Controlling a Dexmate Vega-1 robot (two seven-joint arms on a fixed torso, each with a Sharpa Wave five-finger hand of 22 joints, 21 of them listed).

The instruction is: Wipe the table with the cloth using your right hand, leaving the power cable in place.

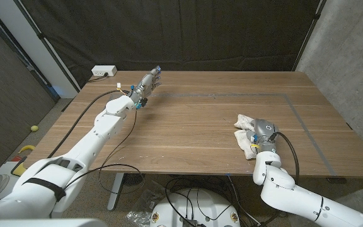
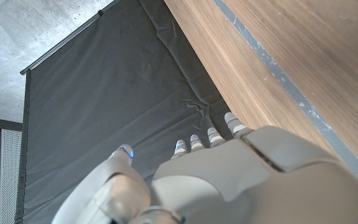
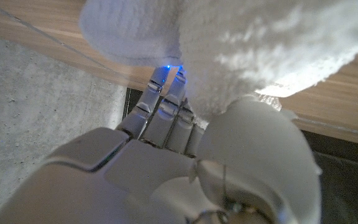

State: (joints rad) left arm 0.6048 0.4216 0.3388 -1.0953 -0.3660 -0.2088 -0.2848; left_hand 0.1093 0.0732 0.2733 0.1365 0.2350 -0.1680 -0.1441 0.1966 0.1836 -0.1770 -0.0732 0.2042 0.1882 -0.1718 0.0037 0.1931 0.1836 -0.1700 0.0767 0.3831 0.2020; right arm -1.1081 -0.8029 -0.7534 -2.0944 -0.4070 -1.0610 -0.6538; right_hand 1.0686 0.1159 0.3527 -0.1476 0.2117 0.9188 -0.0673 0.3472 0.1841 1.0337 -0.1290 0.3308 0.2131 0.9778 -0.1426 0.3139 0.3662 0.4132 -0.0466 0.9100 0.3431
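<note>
1. Right hand (image 1: 261, 134) is pressing its fingers (image 3: 166, 99) into the white cloth (image 1: 244, 129), gripping it at the desk's (image 1: 213, 126) near right.
2. Left hand (image 1: 147, 82) is hovering far left, holding nothing, fingers apart.
3. Risk: cloth could be bunching under uneven pressure; a leftward sweep could be dragging the power cable (image 1: 99, 99).

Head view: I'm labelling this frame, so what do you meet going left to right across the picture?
White power strip → left hand raised over the table → white cloth → right hand on the cloth.
</note>
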